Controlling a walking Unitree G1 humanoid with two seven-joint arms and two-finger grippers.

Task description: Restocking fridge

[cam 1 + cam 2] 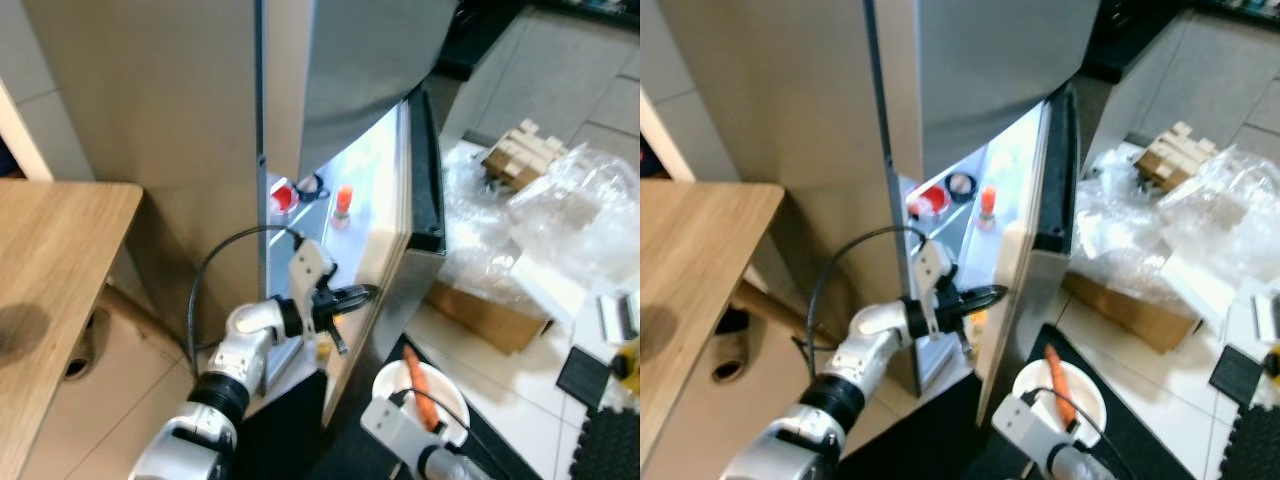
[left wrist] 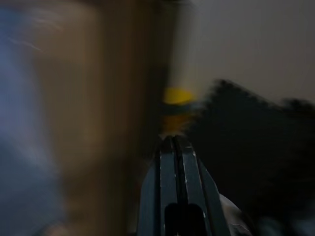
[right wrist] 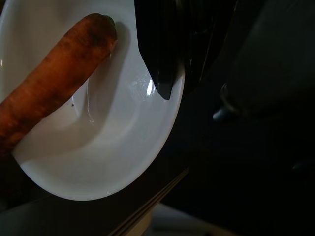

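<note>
Wooden surface: pale wood grain, flat, at the far left, well apart from the work.
Fridge: tall, smooth grey sides; its door stands ajar, the lit interior showing between.
Door shelf items: a red-capped jar and an orange-topped bottle, small and rounded, inside the gap.
Left pincer: clenched, the two long black fingers pressed together, holding nothing, reaching into the gap by the door's edge; its wrist view is blurred, with a yellow blob just ahead.
Step in hand, as I judge it: widening the door. Best to hook the fingers behind the door's edge and sweep steadily outward, keeping clear of the shelf items.
Plate: white, glossy, shallow and round, grasped at its rim by the right pincer.
Carrot: orange, rough-skinned, tapered, lying loose on the plate; keep the plate level or it may roll.
Floor clutter: crinkled clear plastic, a cardboard box.
</note>
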